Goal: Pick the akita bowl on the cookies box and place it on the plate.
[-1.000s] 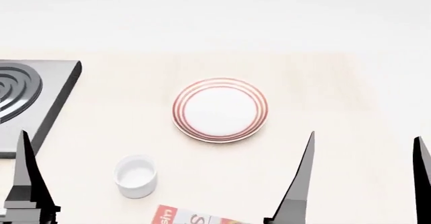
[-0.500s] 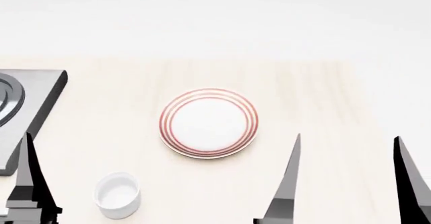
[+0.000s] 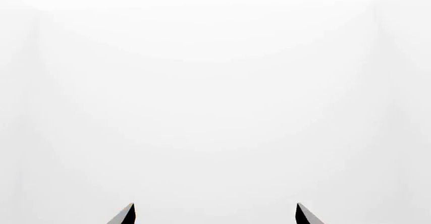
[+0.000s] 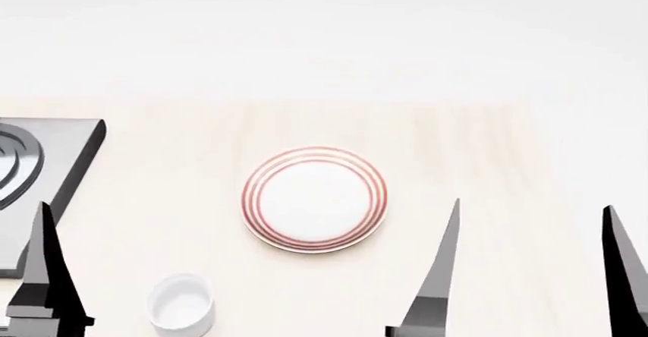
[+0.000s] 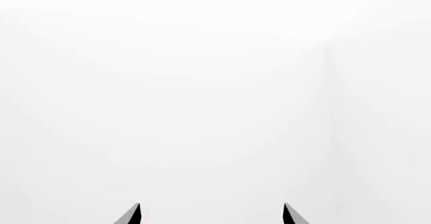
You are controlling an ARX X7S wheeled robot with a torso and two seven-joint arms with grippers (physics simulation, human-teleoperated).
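Observation:
The plate [image 4: 314,199], white with thin red rings, lies flat in the middle of the pale wooden table [image 4: 486,155] in the head view. The akita bowl and the cookies box are out of view. My right gripper [image 4: 533,204] is open, its two dark fingers standing wide apart at the lower right, nearer than the plate. One dark finger [image 4: 45,276] of the left gripper shows at the lower left. In the wrist views the left gripper [image 3: 215,206] and the right gripper [image 5: 211,206] are both open, with only blank white in front of them.
A small plain white cup [image 4: 182,303] stands near the bottom edge, left of the plate. A dark grey stove top [image 4: 61,162] with a coil burner lies at the left edge. Beyond the table's far edge is blank white.
The head view has shifted: the plate now sits lower and further left in it, the stove has slid partly out at the left, and the cookies box corner has dropped out at the bottom.

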